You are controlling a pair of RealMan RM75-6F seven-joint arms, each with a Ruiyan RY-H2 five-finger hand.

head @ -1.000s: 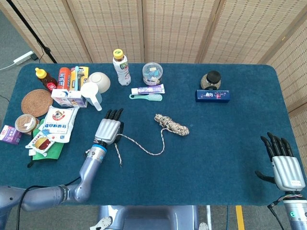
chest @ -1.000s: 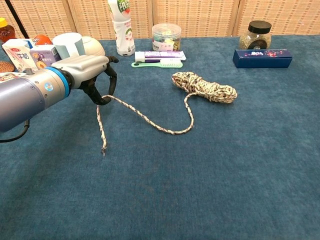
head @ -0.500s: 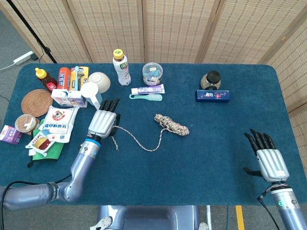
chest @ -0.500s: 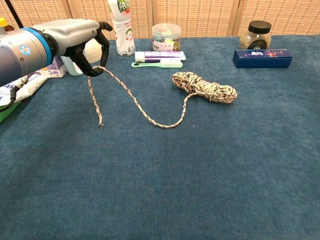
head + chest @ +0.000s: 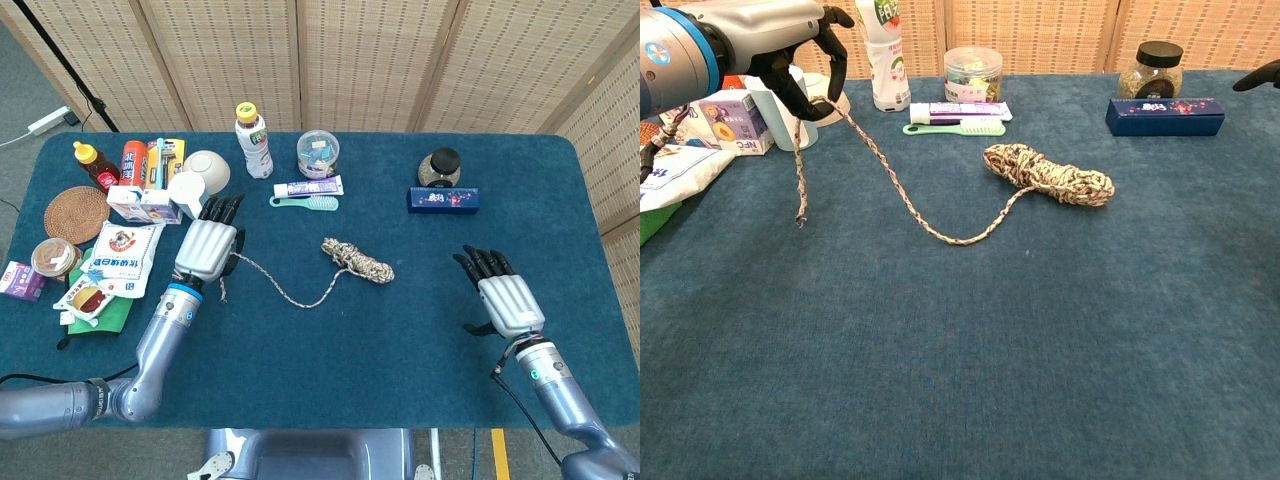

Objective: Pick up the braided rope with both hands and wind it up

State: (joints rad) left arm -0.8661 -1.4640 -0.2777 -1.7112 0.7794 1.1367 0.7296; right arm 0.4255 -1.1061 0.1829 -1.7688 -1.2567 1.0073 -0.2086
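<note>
The braided rope [image 5: 357,258] [image 5: 1048,172] lies as a small bundle mid-table, with a loose strand [image 5: 902,195] running left from it. My left hand [image 5: 207,249] [image 5: 780,45] grips that strand near its free end and holds it raised above the table; the short tail [image 5: 798,180] hangs down from the fingers. My right hand [image 5: 503,298] hovers open over the right side of the table, well apart from the bundle. In the chest view only a dark fingertip [image 5: 1257,77] of it shows at the right edge.
Behind the rope stand a bottle [image 5: 253,128], a clear jar [image 5: 318,153], toothpaste and a comb [image 5: 306,195], a dark-lidded jar [image 5: 439,166] and a blue box [image 5: 443,199]. A bowl, a cup [image 5: 190,198], cartons and snack packs crowd the left.
My left hand has lifted the rope's end up and back toward the cup, pulling the strand straighter. My right hand has moved in from the table's front right corner toward the middle.
</note>
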